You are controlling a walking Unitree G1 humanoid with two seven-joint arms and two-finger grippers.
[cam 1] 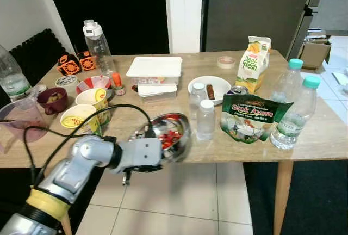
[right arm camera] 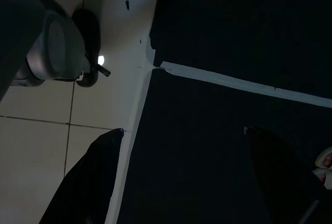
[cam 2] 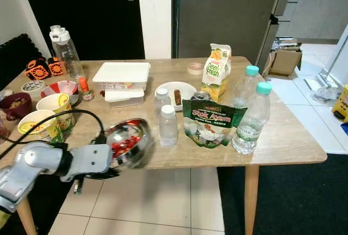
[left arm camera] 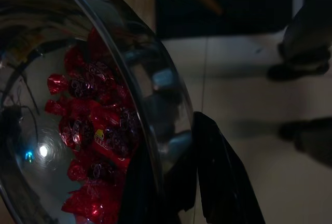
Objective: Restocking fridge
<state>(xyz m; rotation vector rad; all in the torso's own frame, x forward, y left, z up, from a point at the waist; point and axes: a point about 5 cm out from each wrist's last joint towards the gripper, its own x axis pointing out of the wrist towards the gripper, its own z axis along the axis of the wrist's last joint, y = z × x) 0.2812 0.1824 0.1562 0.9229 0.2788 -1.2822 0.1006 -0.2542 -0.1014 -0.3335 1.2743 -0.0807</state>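
Note:
My left gripper (cam 1: 161, 149) is shut on the rim of a shiny steel bowl (cam 1: 174, 130) holding red wrapped sweets (left arm camera: 93, 130). The bowl is tilted and sits over the front edge of the wooden table (cam 1: 321, 142). In the left wrist view, one black finger (left arm camera: 220, 182) lies outside the bowl's wall (left arm camera: 171, 110) and the other inside it. On the table stand a juice carton (cam 1: 253, 61), a green Stok Ayam pouch (cam 1: 251, 118), two large water bottles (cam 1: 296, 112) and two small clear bottles (cam 1: 205, 119). My right gripper (right arm camera: 184, 177) hangs open above the floor.
A grey fridge door (cam 1: 255, 12) stands shut behind the table. A white lidded box (cam 1: 155, 69), a white dish (cam 1: 209, 88), a can (cam 1: 237, 90) and several cups (cam 1: 81, 116) crowd the tabletop. Tiled floor (cam 1: 179, 202) lies below the bowl.

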